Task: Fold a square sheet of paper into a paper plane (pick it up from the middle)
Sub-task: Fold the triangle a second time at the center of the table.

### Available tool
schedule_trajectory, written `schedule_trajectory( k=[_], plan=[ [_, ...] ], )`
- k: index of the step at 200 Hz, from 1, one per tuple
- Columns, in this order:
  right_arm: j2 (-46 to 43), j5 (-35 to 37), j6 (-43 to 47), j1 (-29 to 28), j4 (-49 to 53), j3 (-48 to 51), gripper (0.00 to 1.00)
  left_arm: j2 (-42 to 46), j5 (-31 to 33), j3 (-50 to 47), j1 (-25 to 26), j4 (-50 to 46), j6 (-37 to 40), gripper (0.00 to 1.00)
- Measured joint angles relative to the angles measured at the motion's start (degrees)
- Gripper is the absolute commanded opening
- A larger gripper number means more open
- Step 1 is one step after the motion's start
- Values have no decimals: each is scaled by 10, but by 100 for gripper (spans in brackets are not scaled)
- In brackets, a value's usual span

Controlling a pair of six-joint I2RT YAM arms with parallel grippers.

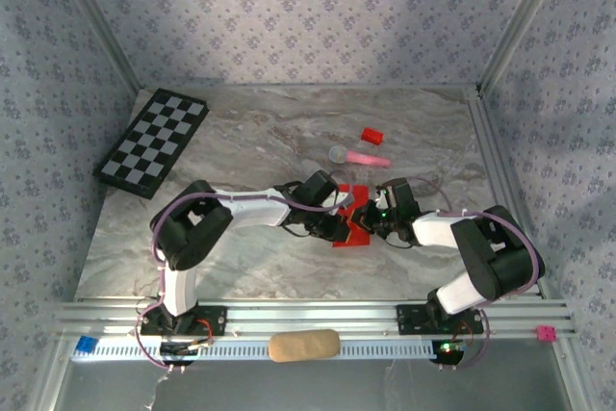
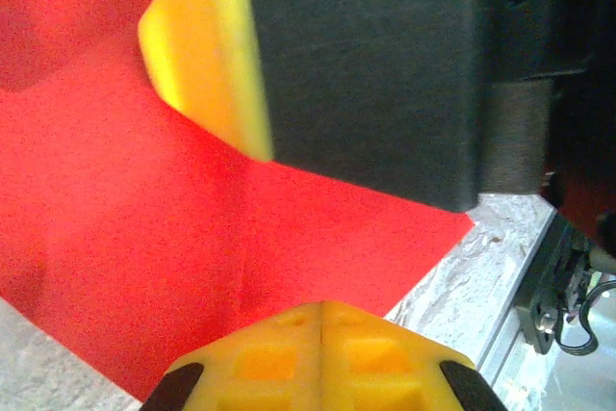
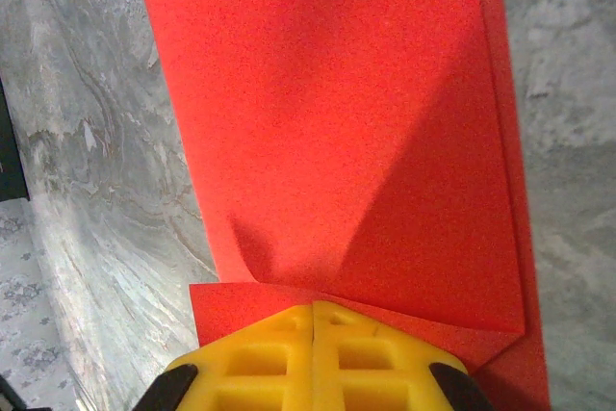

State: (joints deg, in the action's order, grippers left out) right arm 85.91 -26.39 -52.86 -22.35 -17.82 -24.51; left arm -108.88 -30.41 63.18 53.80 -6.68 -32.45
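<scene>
On veined marble table | matte red paper | creased, angular flaps

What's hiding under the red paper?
The grey marble table shows on both sides of the folded red paper, so the table runs beneath it. Whether anything small lies under the sheet cannot be seen, because the paper covers that spot.

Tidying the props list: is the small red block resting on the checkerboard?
No; the small red block lies on the marble table beside the pink stick, far from the checkerboard.
</scene>
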Motion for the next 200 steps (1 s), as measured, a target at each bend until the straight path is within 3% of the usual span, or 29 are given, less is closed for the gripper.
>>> schedule_trajectory(
  k=[200],
  plan=[
    [0, -5, 11, 3, 4, 1, 2, -3, 13, -42, 10, 27, 8, 9]
  ],
)
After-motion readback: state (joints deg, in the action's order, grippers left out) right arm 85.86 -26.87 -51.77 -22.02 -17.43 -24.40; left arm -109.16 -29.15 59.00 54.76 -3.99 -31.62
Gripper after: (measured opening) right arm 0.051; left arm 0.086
